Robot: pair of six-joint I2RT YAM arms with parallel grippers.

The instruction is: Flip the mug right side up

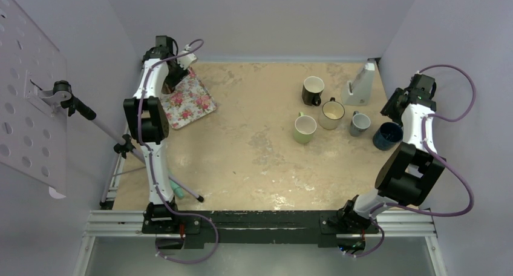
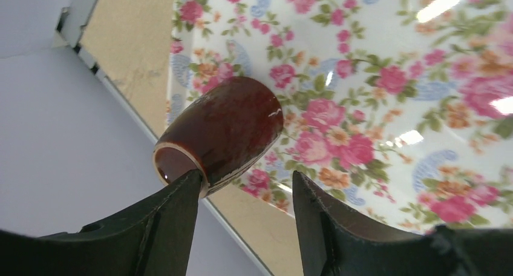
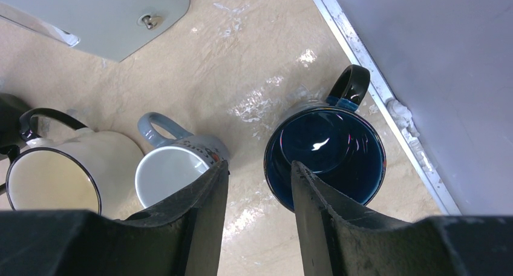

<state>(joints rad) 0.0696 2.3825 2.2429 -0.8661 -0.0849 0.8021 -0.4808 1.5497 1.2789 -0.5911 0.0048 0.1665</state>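
Red mug (image 2: 224, 131) lies on its side on floral tray (image 2: 393, 58), near tray's edge, mouth facing off the tray. Tray sits far-left on table (image 1: 254, 149). L gripper (image 2: 245, 178) is low at the mug, fingers approx half apart. One finger (image 2: 175, 221) is at the rim and looks to be touching. The other is beside the mug w/ a strip of tray showing between, so no grip. R gripper (image 3: 259, 167) hangs over table's right side, above blue mug (image 3: 326, 152) and grey mug (image 3: 172, 173), both upright. Its fingers have a middling gap, nothing held. In top view L arm hides red mug.
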